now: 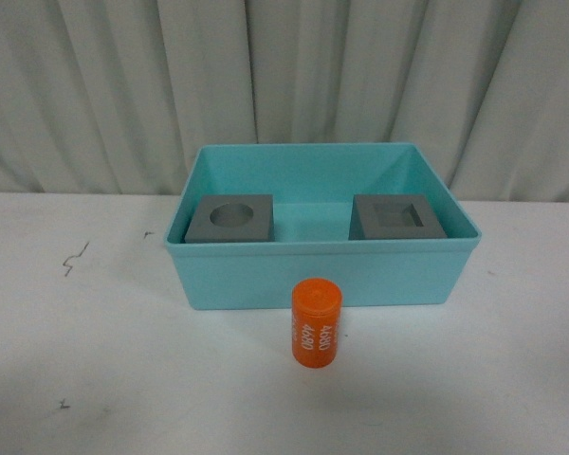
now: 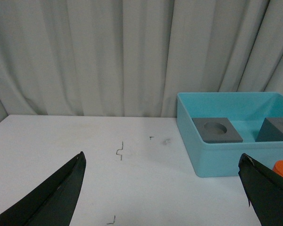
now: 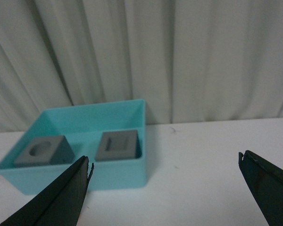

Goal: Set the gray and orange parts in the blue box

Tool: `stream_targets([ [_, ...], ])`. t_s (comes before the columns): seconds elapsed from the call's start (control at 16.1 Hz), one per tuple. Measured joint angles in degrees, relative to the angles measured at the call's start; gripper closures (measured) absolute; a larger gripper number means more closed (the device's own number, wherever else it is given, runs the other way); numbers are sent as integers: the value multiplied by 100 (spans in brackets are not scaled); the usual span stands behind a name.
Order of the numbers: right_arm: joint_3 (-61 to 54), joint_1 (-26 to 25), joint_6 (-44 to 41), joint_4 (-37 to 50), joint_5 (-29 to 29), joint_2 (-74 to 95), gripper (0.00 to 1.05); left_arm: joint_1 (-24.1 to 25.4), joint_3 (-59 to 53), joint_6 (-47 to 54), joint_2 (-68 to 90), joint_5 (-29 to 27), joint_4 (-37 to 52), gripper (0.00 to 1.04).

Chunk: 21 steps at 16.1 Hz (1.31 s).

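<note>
In the front view the orange cylinder point(image 1: 316, 320) stands upright on the white table point(image 1: 95, 360), just before the blue box point(image 1: 322, 275). Its long axis is vertical and its numerals face the camera. The round-recess gray cube point(image 1: 230, 219) and the square-recess gray cube point(image 1: 398, 218) already sit inside.

A finger clipping the tall cylinder would likely topple it and let it roll, and the near wall crowds a grasp.

In the left wrist view the left gripper point(image 2: 162, 188) is spread wide and empty.

In the right wrist view the right gripper point(image 3: 165, 188) is likewise agape and empty.

You are looking at a pale gray pleated curtain point(image 1: 284, 76) hanging in vertical folds across the back, filling 10 through 2 o'clock. A white tabletop point(image 1: 85, 379) is spreading below it, showing small dark scuff marks point(image 1: 74, 258) toward 9 o'clock. Soft, even light is falling everywhere.
</note>
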Motion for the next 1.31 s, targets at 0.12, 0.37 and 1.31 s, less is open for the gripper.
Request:
stream_targets([
  [0.12,1423,483,398,328,-208,2382,6,0,0,2,0,2,0,7],
  [0.37,3932,1427,573,-1408,-313,5263,6,0,0,2,0,0,0,7],
  [1.31,5536,2011,402,-2977,-820,7825,6,0,0,0,0,0,0,7],
])
